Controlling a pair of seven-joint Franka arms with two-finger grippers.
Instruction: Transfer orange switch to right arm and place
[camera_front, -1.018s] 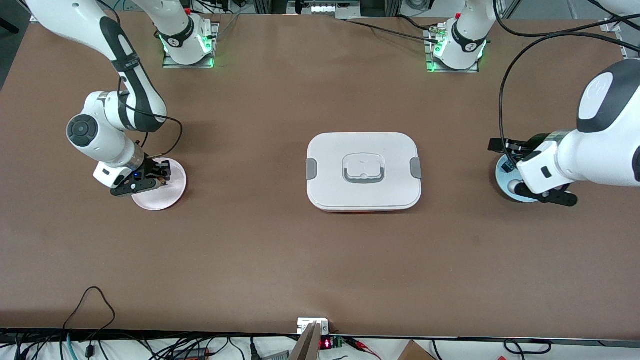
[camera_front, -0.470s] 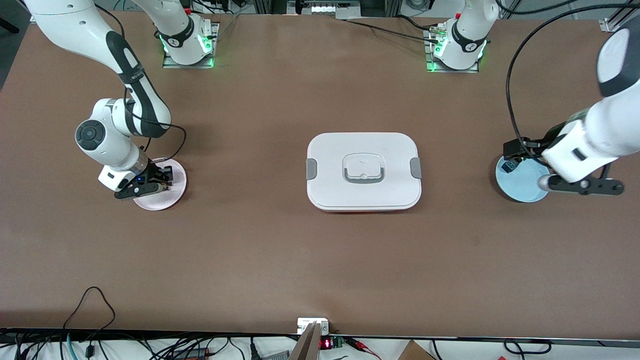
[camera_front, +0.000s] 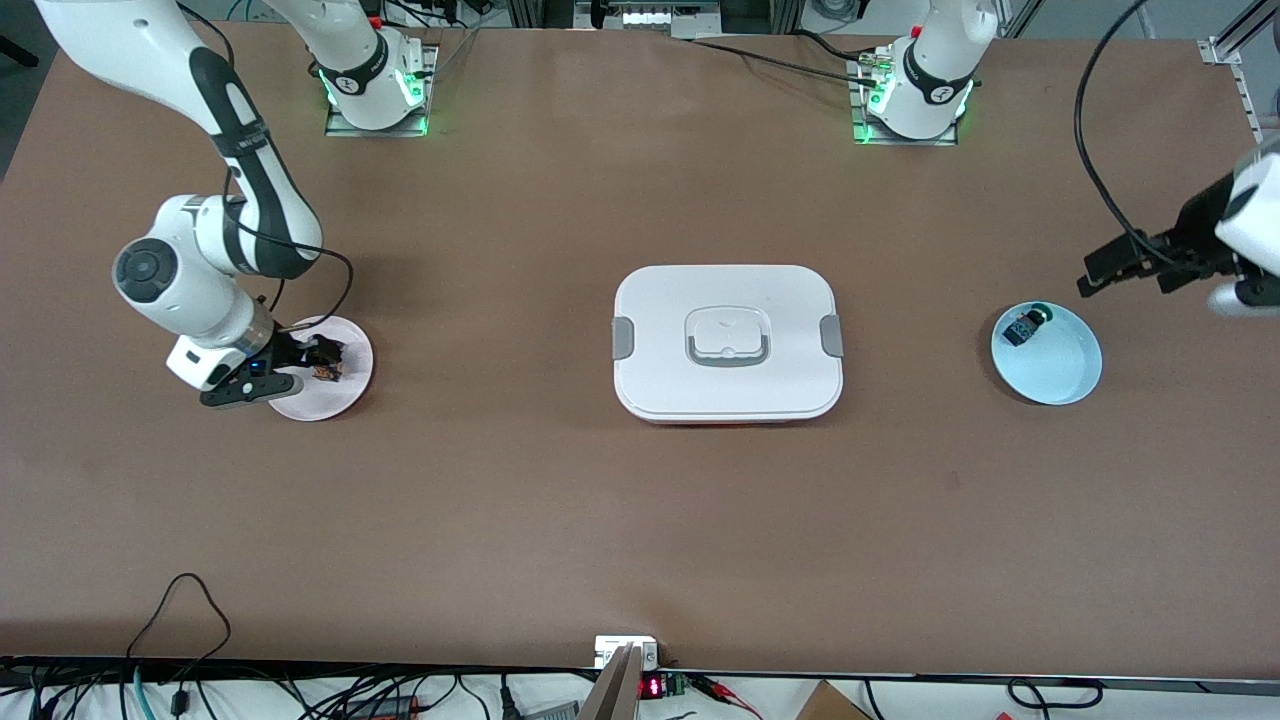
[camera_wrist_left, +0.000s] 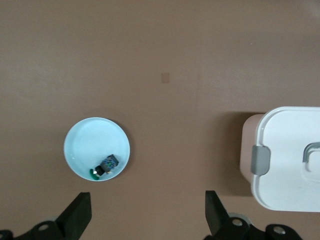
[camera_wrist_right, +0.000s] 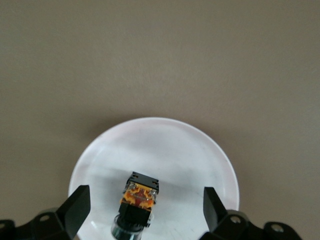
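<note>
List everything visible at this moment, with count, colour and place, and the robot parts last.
Orange switch: one, black body with orange-tan side, lying on the pink plate between the open right gripper's fingers.
Pink plate: one, pale pink, at the right arm's end of the table.
Green switch: one, dark body with green cap, on the blue plate near its rim.
Blue plate: one, light blue, at the left arm's end of the table.
Lidded box: one, white with grey clips and handle, mid-table between the plates.
Table: one, brown.
Right gripper: one, black, open, low over the pink plate.
Left gripper: one, black, open, raised over the table beside the blue plate.
</note>
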